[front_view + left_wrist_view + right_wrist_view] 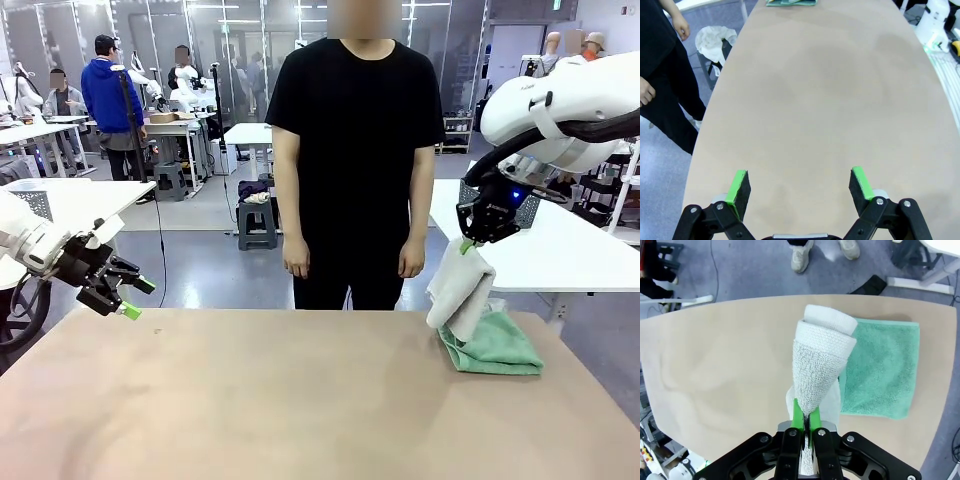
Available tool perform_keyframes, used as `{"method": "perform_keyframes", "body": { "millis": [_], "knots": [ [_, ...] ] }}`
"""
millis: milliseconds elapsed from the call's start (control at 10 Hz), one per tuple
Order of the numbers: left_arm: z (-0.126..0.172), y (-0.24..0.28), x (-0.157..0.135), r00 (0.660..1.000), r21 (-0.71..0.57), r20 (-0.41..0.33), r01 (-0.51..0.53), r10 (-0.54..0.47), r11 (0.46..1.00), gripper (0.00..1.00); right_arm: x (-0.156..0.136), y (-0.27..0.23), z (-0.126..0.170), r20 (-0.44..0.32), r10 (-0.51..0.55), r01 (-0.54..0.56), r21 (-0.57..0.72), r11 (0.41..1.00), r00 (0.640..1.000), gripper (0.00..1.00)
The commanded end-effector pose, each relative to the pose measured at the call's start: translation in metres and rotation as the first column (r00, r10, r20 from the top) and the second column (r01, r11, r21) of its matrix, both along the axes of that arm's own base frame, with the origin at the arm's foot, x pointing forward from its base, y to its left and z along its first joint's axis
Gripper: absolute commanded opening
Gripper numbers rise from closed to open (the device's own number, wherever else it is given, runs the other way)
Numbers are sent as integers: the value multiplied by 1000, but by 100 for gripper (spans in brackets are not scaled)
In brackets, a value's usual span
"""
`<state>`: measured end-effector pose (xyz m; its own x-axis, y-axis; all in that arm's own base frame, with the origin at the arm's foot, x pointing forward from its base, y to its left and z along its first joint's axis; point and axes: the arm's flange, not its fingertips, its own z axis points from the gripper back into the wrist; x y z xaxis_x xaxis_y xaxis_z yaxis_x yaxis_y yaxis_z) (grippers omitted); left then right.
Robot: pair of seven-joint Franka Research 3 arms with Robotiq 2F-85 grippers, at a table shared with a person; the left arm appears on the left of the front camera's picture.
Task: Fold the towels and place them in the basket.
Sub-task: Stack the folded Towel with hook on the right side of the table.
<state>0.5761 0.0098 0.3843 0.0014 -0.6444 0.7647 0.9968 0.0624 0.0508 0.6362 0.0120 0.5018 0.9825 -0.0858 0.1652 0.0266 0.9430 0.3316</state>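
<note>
While clamped, right end effector (805, 421) holds cream towel (820, 365).

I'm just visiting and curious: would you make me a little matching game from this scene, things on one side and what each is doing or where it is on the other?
Things:
1. left gripper
2. right gripper
3. mint green towel
4. cream-white towel

States:
A. lying flat on the table near its right edge
B. hanging in the air, pinched at its top
C. open, holding nothing, above bare tabletop
D. shut on cloth

Pairs: 1-C, 2-D, 3-A, 4-B
</note>
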Motion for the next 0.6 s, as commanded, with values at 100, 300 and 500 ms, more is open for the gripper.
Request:
{"method": "perform_keyframes", "body": {
  "millis": [100, 300, 500],
  "knots": [
    [1, 0, 0, 1000, -1, 3, 0, 0, 1000, 87, 15, -14, -16, -50, 32, -28, 78, 997, 998, 5],
    [1, 0, 0, 1000, -1, 3, 0, 0, 1000, 87, 16, -25, -28, -84, 20, -15, 59, 998, 996, 5],
    [1, 0, 0, 1000, -1, 3, 0, 0, 1000, 87, 13, -44, -44, -123, 10, -9, 4, 1000, 992, 5]
  ]
}}
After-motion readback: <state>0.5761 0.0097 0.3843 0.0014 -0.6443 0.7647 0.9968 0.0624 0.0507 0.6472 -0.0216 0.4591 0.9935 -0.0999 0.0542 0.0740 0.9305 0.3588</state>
